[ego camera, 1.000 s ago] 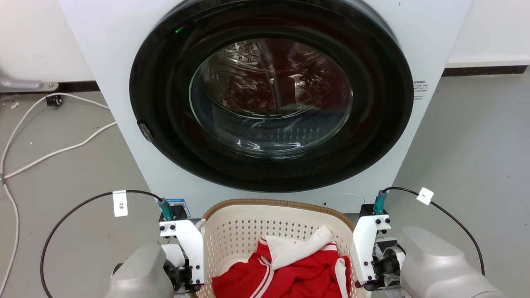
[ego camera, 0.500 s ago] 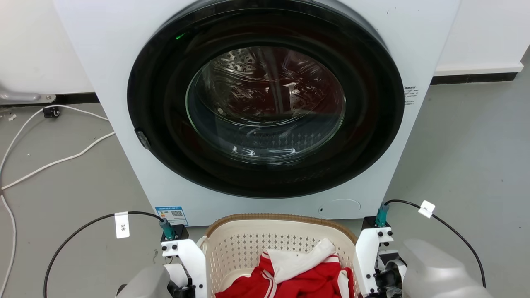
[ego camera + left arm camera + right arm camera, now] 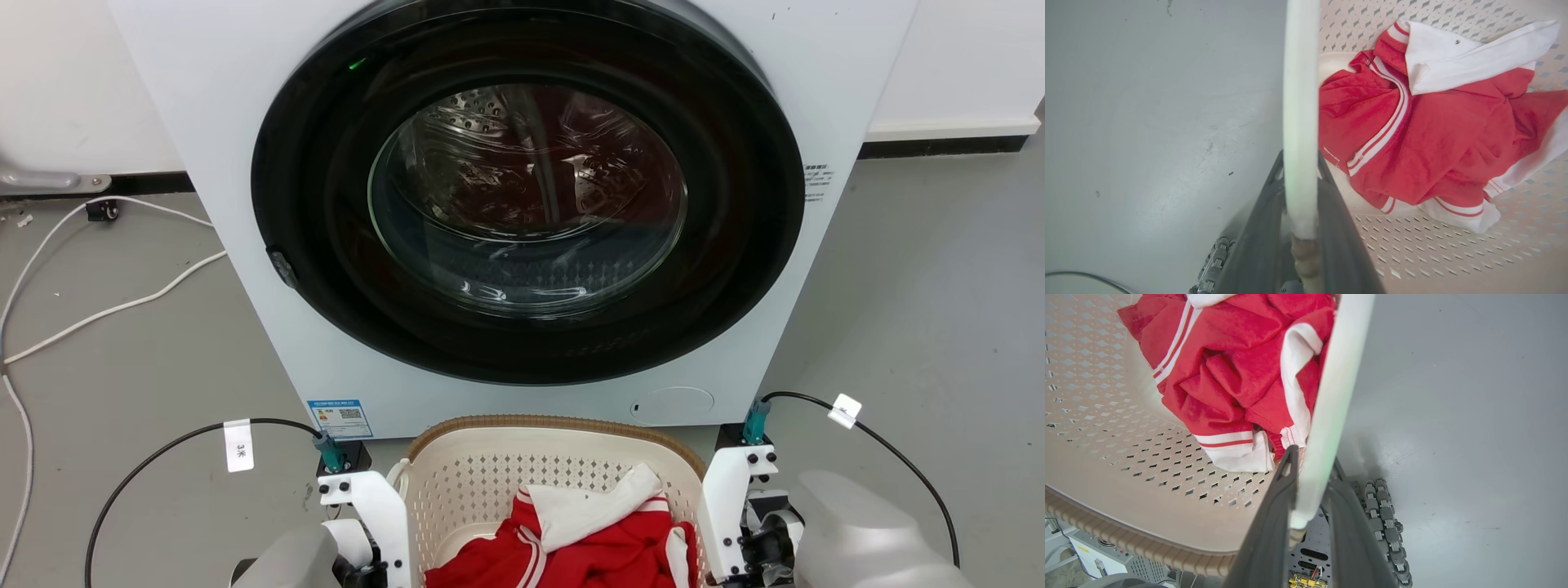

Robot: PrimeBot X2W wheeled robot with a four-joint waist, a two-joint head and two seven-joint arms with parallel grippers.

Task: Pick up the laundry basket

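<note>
nearest, the left gripper (image 3: 1300, 163) is seen closed narrowly on the left side wall of the laundry basket (image 3: 1453, 253), with one dark finger inside, one outside, and the cream edge pinched between them. the right gripper (image 3: 1314, 457) is clamped the same way on the opposite wall. the basket is gripped between the two arms at the bottom middle of the head view, just in front of the washing machine (image 3: 245, 122); whether its base is clear of the grey floor (image 3: 922, 286) cannot be told. inside it a crumpled red and white garment (image 3: 604, 547) is heaped on the perforated bottom and pressed against the right wall, with a white fold laid on top. beyond the brown woven-look rim, the machine's round dark door (image 3: 526, 196) is shut; a reddish tint is seen in its glass, but what it is cannot be told. farther left, a white cable (image 3: 106, 310) is trailed across the floor.
</note>
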